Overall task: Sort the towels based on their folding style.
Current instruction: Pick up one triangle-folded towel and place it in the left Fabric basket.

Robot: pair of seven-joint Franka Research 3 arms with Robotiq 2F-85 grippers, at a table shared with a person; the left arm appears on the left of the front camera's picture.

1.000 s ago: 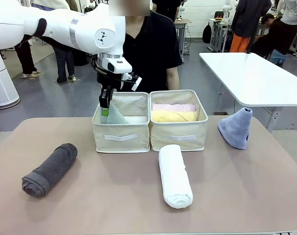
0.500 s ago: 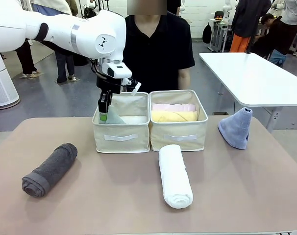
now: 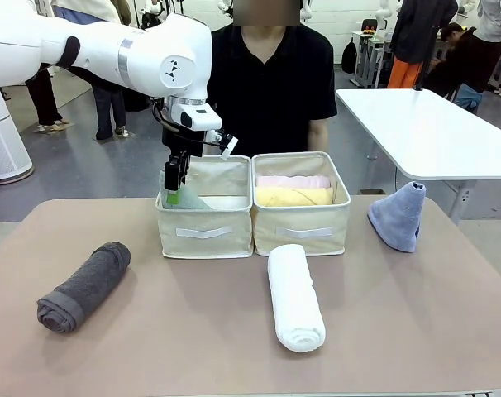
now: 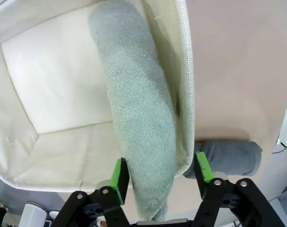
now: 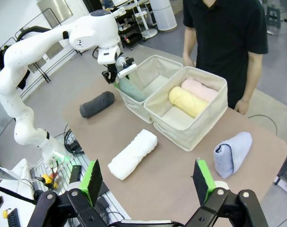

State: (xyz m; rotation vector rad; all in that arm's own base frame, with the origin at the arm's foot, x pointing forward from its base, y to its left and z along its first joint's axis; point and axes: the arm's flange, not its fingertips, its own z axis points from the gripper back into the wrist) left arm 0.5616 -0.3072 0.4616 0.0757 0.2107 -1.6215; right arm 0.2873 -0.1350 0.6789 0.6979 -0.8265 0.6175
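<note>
**Mint cone in the left bin, left claw loose around its top end**

The left claw [image 3: 174, 195] hangs over the front-left corner of the left fabric bin [image 3: 205, 234]. In the left wrist view its fingers [image 4: 119, 174] stand wider than the pale mint-blue towel [image 4: 139, 118] between them. One pad is at the towel's edge, and the other is apart from it, past the bin's rim. The towel is not pinched.

The towel's long axis slants. Its narrow end is up at the rim by the claw, and its other end is down on the bin floor, along the side wall nearest the dark grey towel [image 3: 83, 287].

That grey roll lies on the table [image 3: 193, 351] at the robot's left, diagonally. Its spiral end points to the near-left and its other end points toward the left bin.

The white roll [image 3: 294, 298] lies in front of the right fabric bin [image 3: 302, 234], with its long axis running near to far.

Inside that bin the yellow roll [image 3: 294, 196] and the pink roll [image 3: 293, 180] lie crosswise. The pink one is on the person's [image 3: 271, 83] side.

The lavender-blue cone [image 3: 398, 217] stands at the far right of the table, tip up and leaning slightly right.

The right claw [image 5: 147, 184] hovers high above the table, spread wide and holding nothing.
</note>
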